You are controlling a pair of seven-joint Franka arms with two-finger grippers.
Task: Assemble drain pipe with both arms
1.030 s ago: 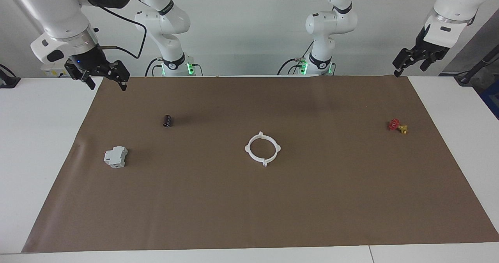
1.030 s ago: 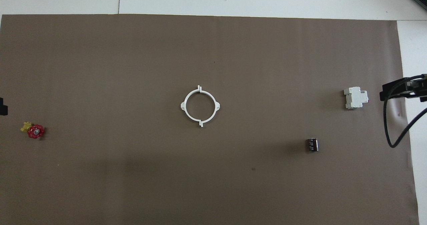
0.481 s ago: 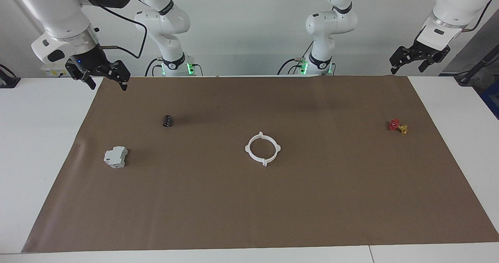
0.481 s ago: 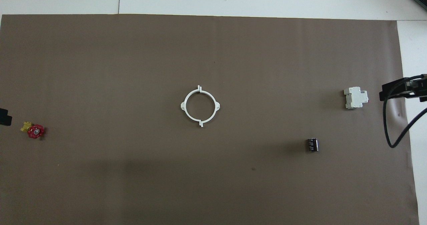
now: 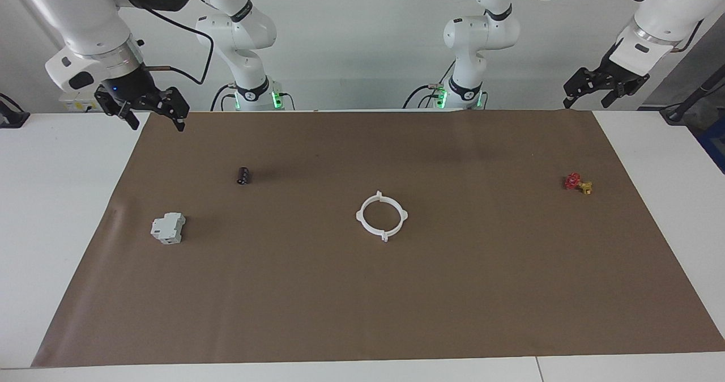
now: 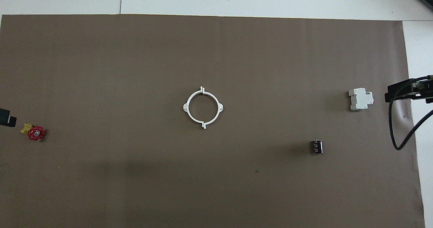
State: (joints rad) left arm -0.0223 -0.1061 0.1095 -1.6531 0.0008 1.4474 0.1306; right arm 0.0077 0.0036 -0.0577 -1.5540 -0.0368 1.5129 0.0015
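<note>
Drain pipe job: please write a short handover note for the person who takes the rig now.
Left gripper: open, empty, raised over the mat's edge at the left arm's end.
Right gripper: open, empty, raised over the mat's edge at the right arm's end.
Drain pipe: both half-rings lie on the middle of the brown mat, set together as one ring.
Done: the ring looks closed; whether the tabs are locked cannot be seen.
Left: check the joints.

light: bright, even, from above | shadows: soft, faint on brown mat | focus: sharp | glare: slight
</note>
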